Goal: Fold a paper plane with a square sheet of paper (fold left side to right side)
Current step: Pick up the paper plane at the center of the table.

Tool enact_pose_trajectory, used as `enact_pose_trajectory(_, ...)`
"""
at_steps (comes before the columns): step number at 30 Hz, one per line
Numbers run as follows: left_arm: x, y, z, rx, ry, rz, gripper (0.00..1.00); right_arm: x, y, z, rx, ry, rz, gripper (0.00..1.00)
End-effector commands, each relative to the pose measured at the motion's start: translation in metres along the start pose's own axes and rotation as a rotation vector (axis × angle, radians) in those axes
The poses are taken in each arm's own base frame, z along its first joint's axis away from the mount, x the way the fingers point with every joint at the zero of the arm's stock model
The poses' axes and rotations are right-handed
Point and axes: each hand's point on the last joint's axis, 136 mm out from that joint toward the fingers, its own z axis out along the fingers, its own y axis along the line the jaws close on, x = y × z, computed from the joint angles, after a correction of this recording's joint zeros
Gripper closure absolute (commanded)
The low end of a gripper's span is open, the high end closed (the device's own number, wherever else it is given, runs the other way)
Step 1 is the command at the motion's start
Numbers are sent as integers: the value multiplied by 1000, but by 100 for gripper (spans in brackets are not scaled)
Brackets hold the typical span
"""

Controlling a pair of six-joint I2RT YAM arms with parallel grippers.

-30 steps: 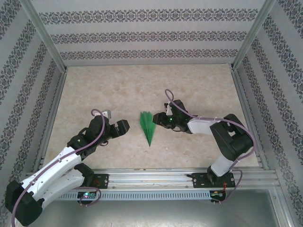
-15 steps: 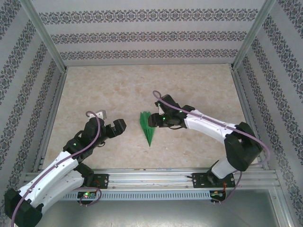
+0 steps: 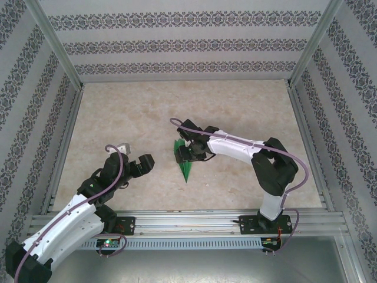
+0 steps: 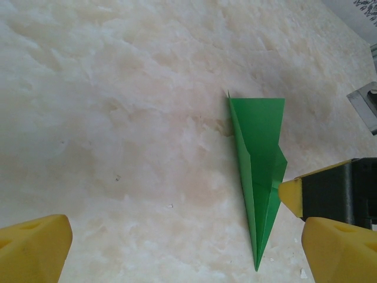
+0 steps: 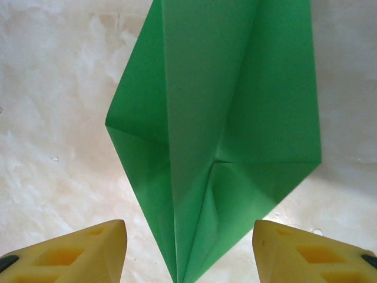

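Note:
The green paper plane (image 3: 185, 170) lies flat on the table, its point toward the near edge and its wide end under my right gripper (image 3: 182, 152). In the right wrist view the creased paper plane (image 5: 218, 118) narrows into the gap of the right gripper (image 5: 188, 254), whose yellow fingers (image 5: 76, 253) stand apart on either side without touching it. My left gripper (image 3: 141, 165) hovers open to the plane's left. In the left wrist view the paper plane (image 4: 259, 171) lies ahead and right of the left gripper (image 4: 188, 253), with a right fingertip (image 4: 291, 196) beside the paper.
The marbled table top (image 3: 118, 112) is fenced by an aluminium frame, with a rail (image 3: 188, 221) along the near edge and posts (image 3: 65, 65) at the back corners. Patterned walls enclose three sides.
The right arm has reached left until its gripper is over the plane's wide end, and its jaws have spread. The left gripper has drawn back slightly toward the near left and opened fully.

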Motion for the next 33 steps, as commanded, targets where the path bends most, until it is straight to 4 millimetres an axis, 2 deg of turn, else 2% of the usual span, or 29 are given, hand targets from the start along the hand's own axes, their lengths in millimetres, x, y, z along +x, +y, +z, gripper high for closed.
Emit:
enact_pose_trajectory(1, 3, 14, 1, -52, 1, 19, 0, 2, 1, 4, 38, 22, -21, 40)
enact_pose_trajectory(6, 4, 15, 1, -51, 4, 23, 0, 1, 1, 12, 56, 37, -24, 39)
enact_pose_trajectory(12, 4, 16, 1, -53, 5, 26, 0, 2, -1, 18, 73, 49, -21, 44)
enact_pose_trajectory(24, 5, 17, 1, -58, 9, 27, 0, 7, -5, 26, 93, 76, -6, 67)
enact_pose_trajectory(33, 4, 16, 0, -56, 6, 28, 0, 11, -5, 30, 101, 87, 2, 75)
